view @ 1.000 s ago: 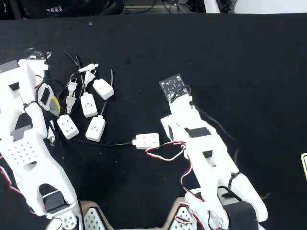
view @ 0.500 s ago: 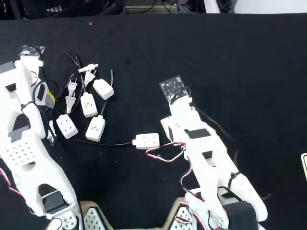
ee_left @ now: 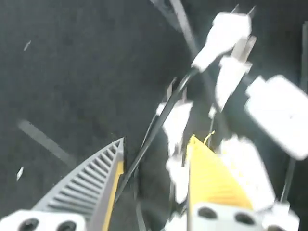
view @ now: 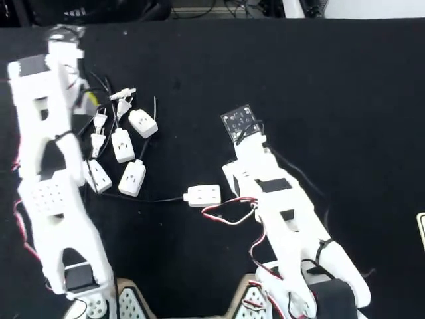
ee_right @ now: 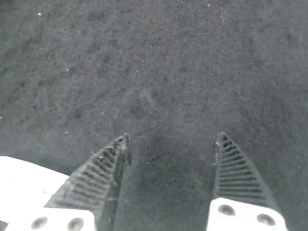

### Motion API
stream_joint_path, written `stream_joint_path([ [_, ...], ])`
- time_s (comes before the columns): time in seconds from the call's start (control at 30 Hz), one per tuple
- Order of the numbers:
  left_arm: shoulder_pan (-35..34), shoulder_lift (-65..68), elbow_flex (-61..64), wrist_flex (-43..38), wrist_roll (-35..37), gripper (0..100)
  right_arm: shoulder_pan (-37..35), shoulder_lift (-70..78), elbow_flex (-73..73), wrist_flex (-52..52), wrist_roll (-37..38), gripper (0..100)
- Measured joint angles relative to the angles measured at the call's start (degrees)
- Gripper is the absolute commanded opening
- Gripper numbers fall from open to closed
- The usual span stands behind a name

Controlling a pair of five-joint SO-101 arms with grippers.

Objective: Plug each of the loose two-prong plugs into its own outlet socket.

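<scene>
Plugs (view: 99, 121) and outlet sockets (view: 132, 177) lie in a loose heap on the left part of the black table (view: 332, 93), their thin black cables (view: 143, 198) crossing one another. In the high view four white socket blocks sit close together there. The small white two-prong plugs lie loose just beyond them on the far side. A fifth socket (view: 203, 195) lies apart, nearer the middle of the table, at the end of a black cable and just beside the right arm (view: 279, 199). The left arm (view: 50, 193) stretches along the left edge of the table, its head above the far end of the heap. In the left wrist view the left gripper (ee_left: 154, 149) is partly open and grasps nothing. One grey ribbed finger (ee_left: 91, 183) and one yellow finger (ee_left: 207, 178) stand either side of a black cable. A white plug (ee_left: 175, 120) with bare prongs lies just past the tips, with more plugs and a socket block (ee_left: 281, 113) farther on. In the right wrist view the right gripper (ee_right: 171, 139) is likewise released, its two ribbed fingers (ee_right: 96, 178) well apart over bare black cloth, holding nothing. A white edge shows at one corner beside it.
</scene>
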Motion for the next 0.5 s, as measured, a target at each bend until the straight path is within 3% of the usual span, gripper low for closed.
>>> stream_joint_path([
  [0.5, 1.58, 20.48, -21.1, -2.46, 2.29, 20, 0.0, 0.0, 0.0, 0.0, 0.0, 26.6],
])
